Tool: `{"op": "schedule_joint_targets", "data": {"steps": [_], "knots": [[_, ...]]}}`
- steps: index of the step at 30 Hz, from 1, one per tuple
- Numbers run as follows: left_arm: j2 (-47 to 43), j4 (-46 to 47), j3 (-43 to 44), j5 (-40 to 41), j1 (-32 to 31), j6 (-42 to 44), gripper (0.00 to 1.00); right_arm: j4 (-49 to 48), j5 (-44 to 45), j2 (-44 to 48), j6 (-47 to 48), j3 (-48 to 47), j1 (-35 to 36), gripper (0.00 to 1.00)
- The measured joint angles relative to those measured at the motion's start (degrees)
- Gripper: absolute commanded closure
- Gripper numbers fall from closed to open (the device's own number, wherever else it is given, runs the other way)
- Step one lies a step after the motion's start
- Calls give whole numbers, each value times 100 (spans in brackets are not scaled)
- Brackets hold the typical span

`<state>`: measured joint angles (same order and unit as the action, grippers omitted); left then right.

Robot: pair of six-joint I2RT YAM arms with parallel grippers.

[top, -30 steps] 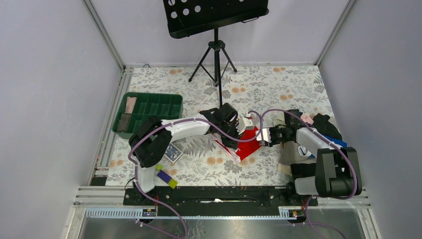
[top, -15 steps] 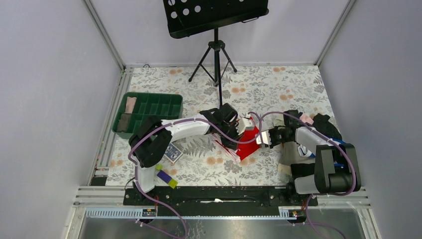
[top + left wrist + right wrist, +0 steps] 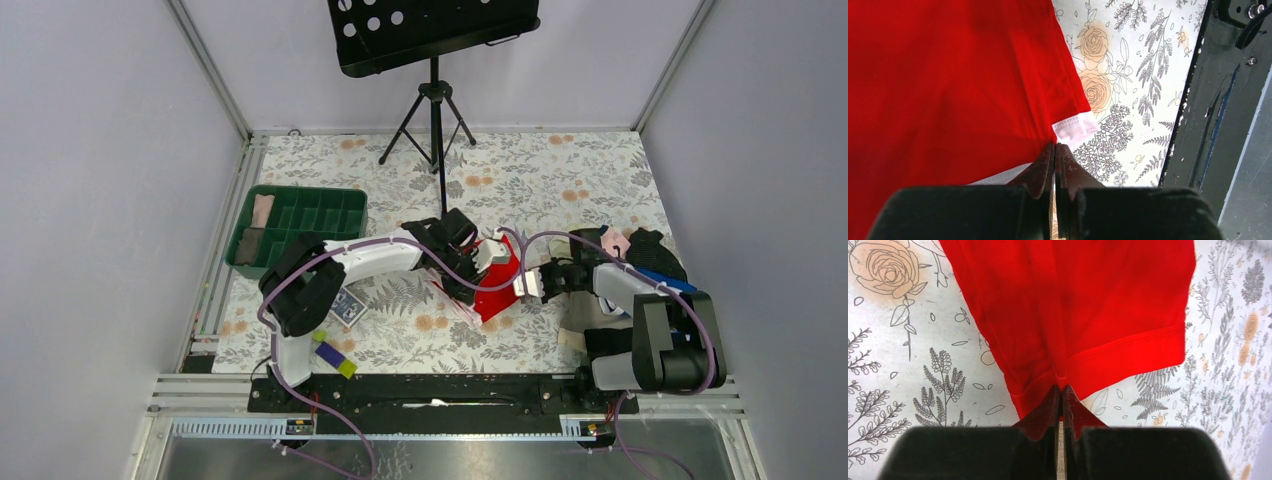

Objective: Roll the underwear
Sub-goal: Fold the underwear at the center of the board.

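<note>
The red underwear (image 3: 497,290) lies on the flowered cloth between my two grippers. In the left wrist view the red cloth (image 3: 948,85) fills the left side, with a white waistband corner (image 3: 1075,127) just above the tips. My left gripper (image 3: 1054,146) is shut on the waistband edge. My right gripper (image 3: 1062,389) is shut on the red hem (image 3: 1128,360) at the underwear's other end. In the top view the left gripper (image 3: 478,262) sits at the near left edge of the underwear and the right gripper (image 3: 527,284) at its right edge.
A green compartment tray (image 3: 298,226) with folded cloths stands at the left. A black music stand (image 3: 434,110) stands at the back. Dark, blue and pink clothes (image 3: 645,258) lie at the right. Purple and yellow blocks (image 3: 333,356) and a card (image 3: 346,308) lie near the left base.
My right gripper has closed on the hem. The left gripper stays almost where it was.
</note>
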<state>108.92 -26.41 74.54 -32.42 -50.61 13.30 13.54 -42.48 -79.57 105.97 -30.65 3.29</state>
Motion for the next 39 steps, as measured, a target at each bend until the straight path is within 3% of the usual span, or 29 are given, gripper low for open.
{"op": "schedule_joint_targets", "data": {"steps": [10, 30, 32, 39], "knots": [[0, -146, 186, -533, 7, -24, 100, 702, 131, 1084, 299, 2, 7, 100], [1196, -962, 918, -2111, -155, -35, 100, 2625, 831, 1158, 1252, 90, -101, 100], [1213, -796, 822, -2170, -225, -144, 93, 2765, 885, 1150, 1263, 94, -101, 93], [1314, -684, 669, -2243, -286, -289, 53, 3348, 1084, 1248, 1329, 157, -109, 72]]}}
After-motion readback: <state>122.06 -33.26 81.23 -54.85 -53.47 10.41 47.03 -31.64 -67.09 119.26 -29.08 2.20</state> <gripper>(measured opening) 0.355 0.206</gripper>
